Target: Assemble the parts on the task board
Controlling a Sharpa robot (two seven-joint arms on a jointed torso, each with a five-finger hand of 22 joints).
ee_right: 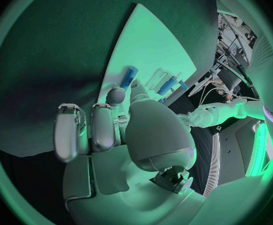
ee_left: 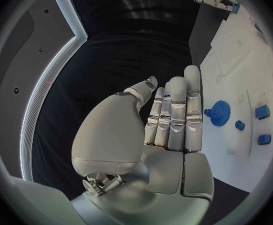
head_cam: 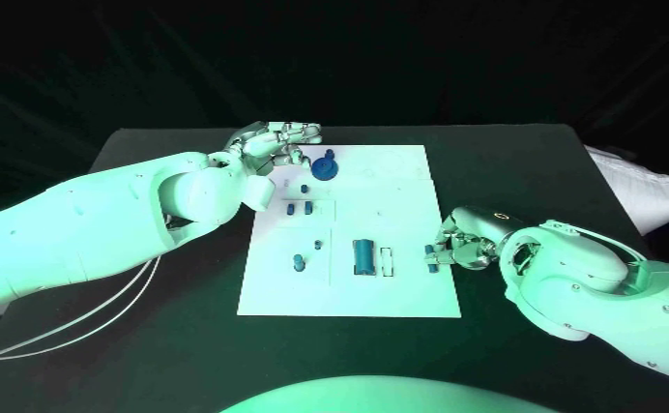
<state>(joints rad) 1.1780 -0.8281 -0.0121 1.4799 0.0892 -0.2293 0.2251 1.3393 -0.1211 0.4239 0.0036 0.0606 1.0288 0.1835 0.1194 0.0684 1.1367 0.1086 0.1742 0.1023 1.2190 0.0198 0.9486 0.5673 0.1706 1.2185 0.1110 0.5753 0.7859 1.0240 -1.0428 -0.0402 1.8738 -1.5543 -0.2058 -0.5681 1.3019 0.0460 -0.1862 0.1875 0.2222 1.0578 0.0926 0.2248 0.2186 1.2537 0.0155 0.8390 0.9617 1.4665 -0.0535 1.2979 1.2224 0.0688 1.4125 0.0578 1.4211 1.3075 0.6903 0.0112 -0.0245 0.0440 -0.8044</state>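
Note:
The white task board (head_cam: 397, 191) lies in the middle of the black table. My left hand (head_cam: 272, 147) hovers at the board's far left corner, beside a blue gear (head_cam: 325, 169). The left wrist view shows its fingers (ee_left: 177, 115) straight and close together, with nothing between the thumb and fingers. My right hand (head_cam: 460, 244) is at the board's right edge and pinches a blue peg (ee_right: 129, 77) between thumb and finger. A long blue block (head_cam: 363, 256) stands near the board's front.
Several small blue pieces (head_cam: 296, 208) sit in the board's left half, one (head_cam: 299, 261) near the front. Two more blue pegs (ee_right: 168, 85) lie on the board past my right hand. White cables (head_cam: 84, 321) trail on the table at the left.

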